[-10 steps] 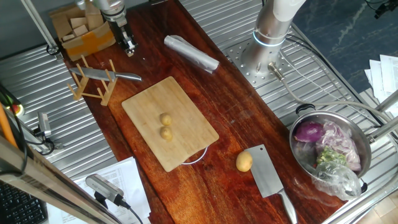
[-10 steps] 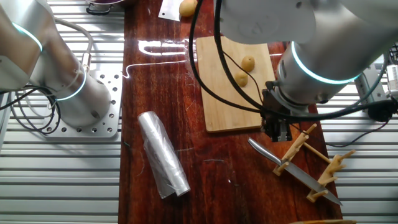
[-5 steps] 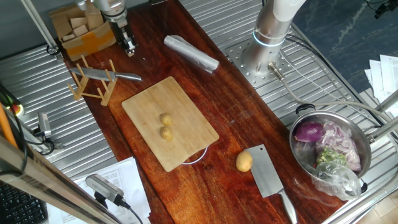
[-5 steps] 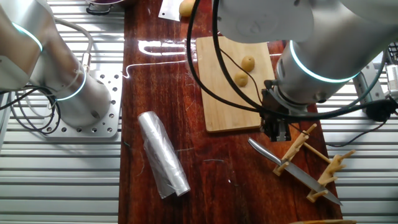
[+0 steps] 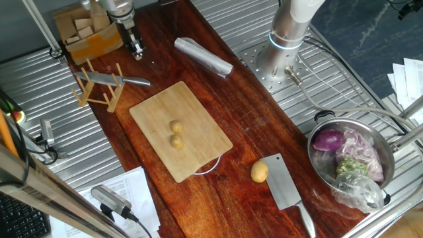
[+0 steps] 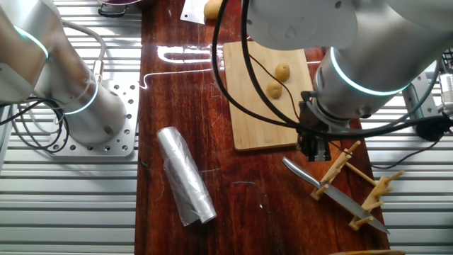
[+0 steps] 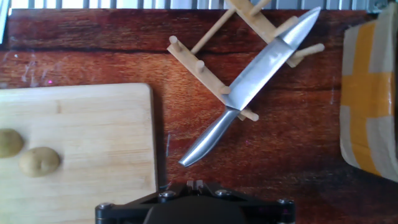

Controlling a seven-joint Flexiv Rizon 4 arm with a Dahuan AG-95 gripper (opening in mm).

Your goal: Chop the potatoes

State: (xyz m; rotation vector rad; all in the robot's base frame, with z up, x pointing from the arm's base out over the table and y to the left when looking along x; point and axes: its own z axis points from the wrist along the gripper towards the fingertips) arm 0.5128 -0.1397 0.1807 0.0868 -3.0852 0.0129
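Two small yellow-tan potatoes [image 5: 175, 126] [image 5: 176, 141] lie side by side in the middle of the wooden cutting board [image 5: 155, 106]. The other fixed view has them [image 6: 282, 71] [image 6: 274, 90] on the board's [image 6: 248, 113] far half. In the hand view they [image 7: 38, 162] [image 7: 9, 142] sit at the left edge. My gripper [image 5: 137, 53] hovers shut and empty beyond the board, next to a knife [image 5: 119, 80] resting on a wooden rack [image 5: 99, 94]. The knife's handle [image 7: 205, 143] points toward my gripper [image 7: 196, 183].
A cleaver [image 5: 284, 186] and a larger golden-brown potato [image 5: 260, 172] lie on the table's near right. A metal pot [image 5: 390, 165] holds purple onion and scraps. A foil roll [image 5: 203, 55] lies near the arm's base [image 5: 277, 63]. A cardboard box [image 5: 86, 33] stands behind the gripper.
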